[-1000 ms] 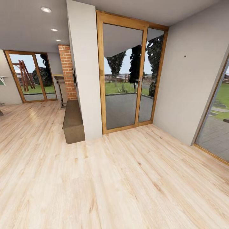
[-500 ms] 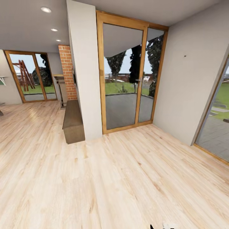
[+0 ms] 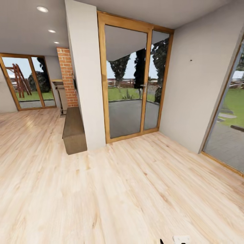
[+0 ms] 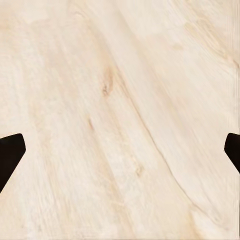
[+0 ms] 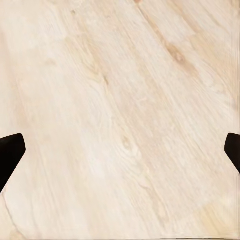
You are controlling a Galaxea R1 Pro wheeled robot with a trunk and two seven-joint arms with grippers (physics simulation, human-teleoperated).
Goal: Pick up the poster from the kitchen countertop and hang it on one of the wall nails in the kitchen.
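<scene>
The poster and the kitchen countertop are out of view. A small dark nail-like mark (image 3: 190, 60) sits high on the grey wall (image 3: 193, 88) at the right. In the left wrist view my left gripper (image 4: 120, 155) is open over pale wood floor, its dark fingertips (image 4: 8, 156) far apart with nothing between them. My right gripper (image 5: 120, 155) is open in the same way above the floorboards, fingertips (image 5: 8, 152) at the picture's edges. A black and white bit of my right arm (image 3: 179, 240) pokes in at the head view's lower edge.
Ahead stands a wood-framed glass door (image 3: 132, 81) onto a patio. A white pillar (image 3: 86, 78) with a low brown bench (image 3: 73, 130) and a brick column (image 3: 67, 78) lie to its left. Another glass door (image 3: 227, 112) is at the right. Wood floor (image 3: 112, 193) stretches wide.
The head view has swung slightly right, so the room has slid left in the picture. A bit of my right arm has risen into the lower edge.
</scene>
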